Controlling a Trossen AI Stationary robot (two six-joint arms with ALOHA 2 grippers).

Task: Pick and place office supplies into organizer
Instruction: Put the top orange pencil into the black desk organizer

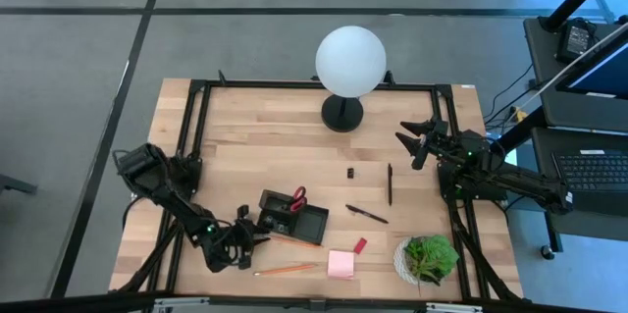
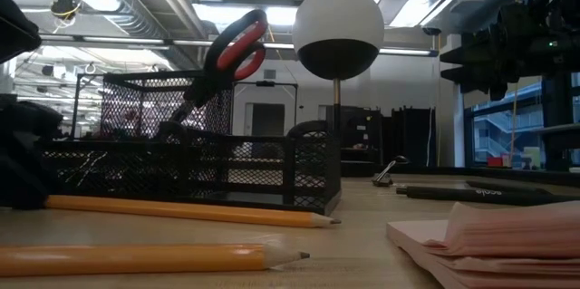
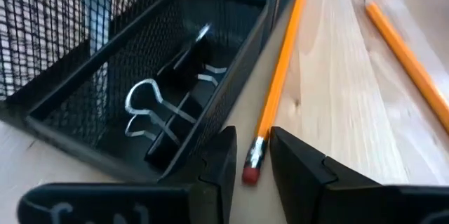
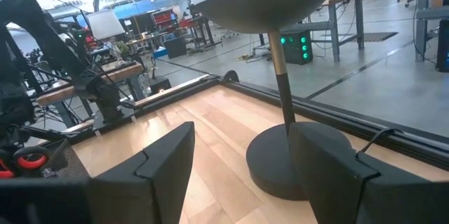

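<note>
Lower left of the overhead frame: the left gripper (image 3: 251,162), fingers narrowly parted, straddles the eraser end of a pencil (image 3: 277,83) lying against the organizer (image 1: 312,225), apparently lined up to pinch it; scissors (image 1: 297,195) already stand inside; the right gripper (image 1: 420,140) waits wide open at right, beside the lamp (image 1: 348,63).

wooden table (image 1: 245,146), organizer (image 1: 294,217), 2 pencils (image 1: 286,269), lamp (image 1: 343,113), plant (image 1: 427,257)
</note>
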